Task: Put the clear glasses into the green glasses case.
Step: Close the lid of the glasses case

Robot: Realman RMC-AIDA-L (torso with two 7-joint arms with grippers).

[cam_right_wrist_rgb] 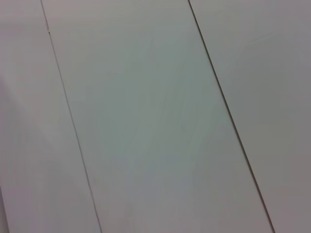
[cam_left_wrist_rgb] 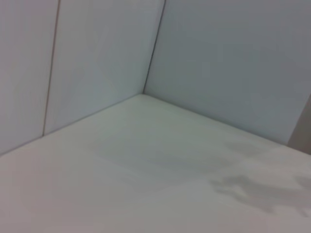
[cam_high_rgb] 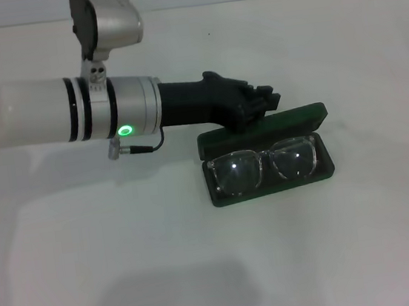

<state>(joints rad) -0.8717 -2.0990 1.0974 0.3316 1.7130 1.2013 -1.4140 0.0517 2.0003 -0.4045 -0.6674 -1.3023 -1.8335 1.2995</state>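
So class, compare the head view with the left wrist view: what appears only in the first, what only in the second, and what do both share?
Only the head view shows the open green case with the clear glasses lying inside, and the left gripper just behind the case's lid. Only the left wrist view shows the corner where two wall panels meet. Both show the white table, and neither shows the right gripper.
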